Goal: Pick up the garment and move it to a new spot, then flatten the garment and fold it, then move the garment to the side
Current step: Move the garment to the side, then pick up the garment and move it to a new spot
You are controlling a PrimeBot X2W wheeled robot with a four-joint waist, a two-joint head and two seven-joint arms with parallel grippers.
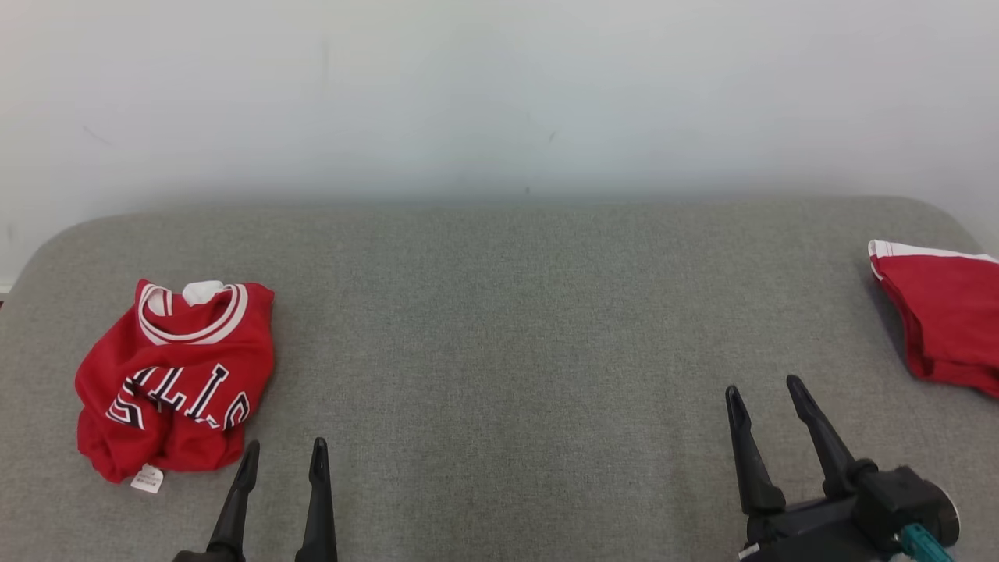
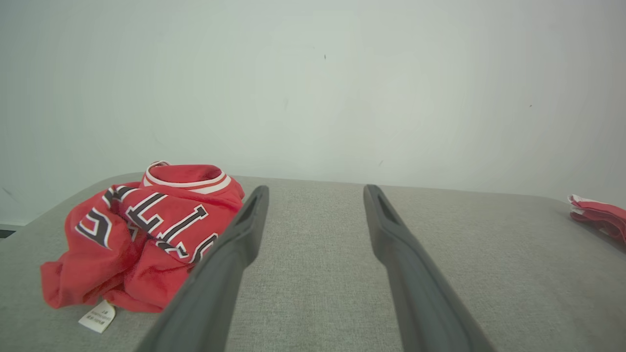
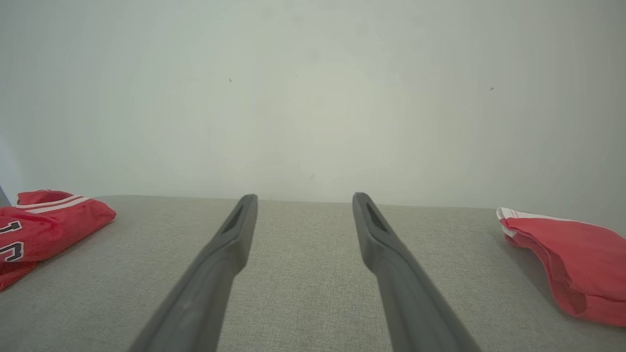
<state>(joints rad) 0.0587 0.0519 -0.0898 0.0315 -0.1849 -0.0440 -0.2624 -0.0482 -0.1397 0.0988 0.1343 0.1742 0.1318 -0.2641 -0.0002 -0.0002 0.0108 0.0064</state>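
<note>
A crumpled red jersey, the garment (image 1: pixel 175 375), lies bunched at the left of the grey padded surface (image 1: pixel 499 312), with black-and-white lettering, a white-striped collar and a white tag at its near edge. My left gripper (image 1: pixel 285 446) stands open just to the right of it and nearer to me, apart from the cloth. In the left wrist view the garment (image 2: pixel 142 234) sits left of the open left gripper (image 2: pixel 316 188). My right gripper (image 1: pixel 763 386) is open and empty at the lower right. The right wrist view has the garment (image 3: pixel 44 225) at its far left.
A second red garment with white trim (image 1: pixel 944 312), folded, rests at the right edge of the surface, right of my right gripper; it is also in the wrist views (image 3: pixel 562 254) (image 2: pixel 599 215). A pale wall rises behind the surface's far edge.
</note>
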